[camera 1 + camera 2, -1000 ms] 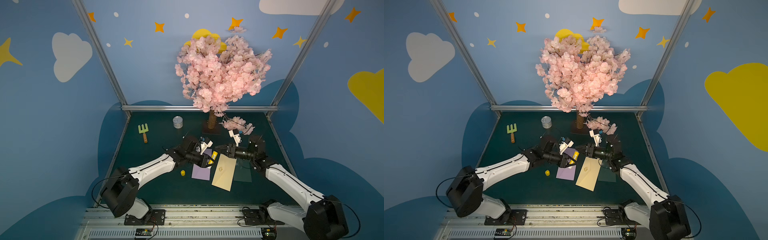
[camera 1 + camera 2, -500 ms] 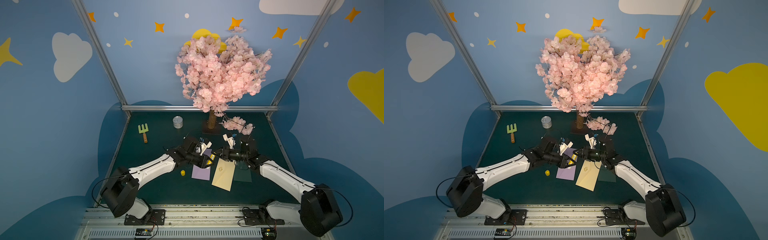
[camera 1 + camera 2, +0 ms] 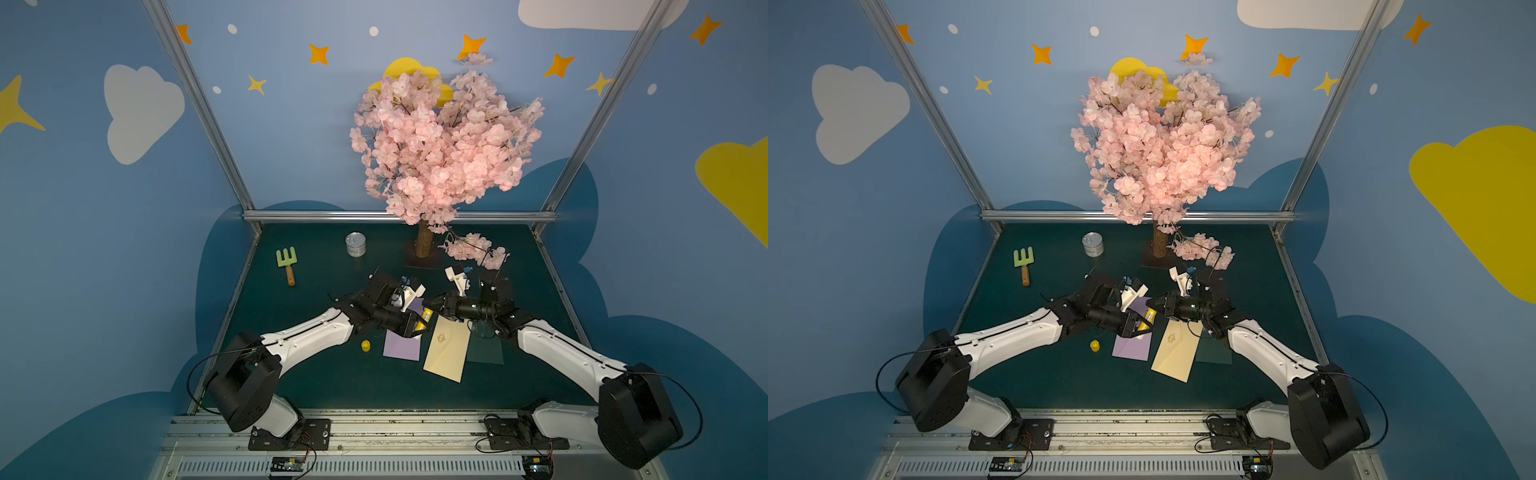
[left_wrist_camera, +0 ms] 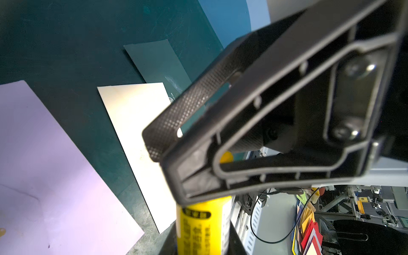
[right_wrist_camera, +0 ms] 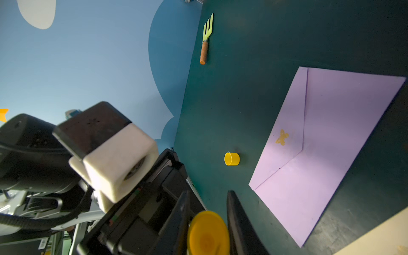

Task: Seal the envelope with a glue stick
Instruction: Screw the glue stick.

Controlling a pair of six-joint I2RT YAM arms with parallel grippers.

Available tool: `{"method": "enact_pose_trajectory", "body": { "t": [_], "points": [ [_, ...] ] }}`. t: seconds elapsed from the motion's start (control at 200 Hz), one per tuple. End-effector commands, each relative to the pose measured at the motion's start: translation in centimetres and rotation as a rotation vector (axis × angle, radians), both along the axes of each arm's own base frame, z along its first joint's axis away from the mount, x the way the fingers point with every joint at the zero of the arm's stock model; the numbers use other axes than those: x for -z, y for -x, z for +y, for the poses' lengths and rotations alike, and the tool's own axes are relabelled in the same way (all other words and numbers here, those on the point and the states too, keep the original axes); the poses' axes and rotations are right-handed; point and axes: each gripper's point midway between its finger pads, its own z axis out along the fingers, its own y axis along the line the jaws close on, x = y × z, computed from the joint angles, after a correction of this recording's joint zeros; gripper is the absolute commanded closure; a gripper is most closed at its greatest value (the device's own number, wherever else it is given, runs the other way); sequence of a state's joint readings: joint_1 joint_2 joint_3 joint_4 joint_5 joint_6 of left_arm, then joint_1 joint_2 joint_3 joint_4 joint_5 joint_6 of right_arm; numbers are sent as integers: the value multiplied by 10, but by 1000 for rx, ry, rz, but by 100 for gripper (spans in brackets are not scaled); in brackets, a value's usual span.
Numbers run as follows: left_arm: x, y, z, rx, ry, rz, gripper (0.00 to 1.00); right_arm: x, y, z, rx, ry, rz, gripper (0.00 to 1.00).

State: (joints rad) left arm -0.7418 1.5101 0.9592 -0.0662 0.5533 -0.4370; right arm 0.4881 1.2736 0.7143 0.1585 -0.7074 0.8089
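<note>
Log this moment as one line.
left gripper: shut on glue stick | right gripper: shut on its end | cap: off, on table

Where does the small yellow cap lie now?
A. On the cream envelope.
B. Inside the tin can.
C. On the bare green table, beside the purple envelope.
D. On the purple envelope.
C: in both top views the yellow cap lies on the green table, close to the purple envelope but apart from it.

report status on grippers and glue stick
Left gripper shut on the glue stick. Right gripper shut on its other end. Cap off, on the mat beside the purple envelope. Nothing in the way.
</note>
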Motion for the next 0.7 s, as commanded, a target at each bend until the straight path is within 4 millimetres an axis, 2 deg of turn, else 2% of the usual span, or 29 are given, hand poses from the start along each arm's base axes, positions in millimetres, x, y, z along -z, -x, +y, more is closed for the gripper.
{"method": "enact_pose_trajectory", "body": {
  "t": [0.0,0.1,0.195,0.205,0.225,0.416,0.586,0.696],
  "points": [
    [-4,0,-3,13,23,-8,97,-7,2,3,-27,-20,-34,76],
    [-8,0,-1,19,43,3,97,-20,15,7,-108,-74,-94,76],
    [-22,4,4,57,105,24,97,-44,30,9,-210,-157,-193,90],
    [-25,4,4,62,118,24,97,-39,34,8,-222,-160,-185,90],
    [-30,6,5,76,139,30,97,-42,39,8,-246,-177,-201,91],
    [-70,19,16,186,309,61,97,-78,74,5,-421,-330,-395,89],
    [-96,31,25,272,420,64,97,-88,90,1,-511,-397,-430,89],
    [-103,36,25,307,467,84,97,-103,94,-1,-532,-460,-498,85]
  ]
}}
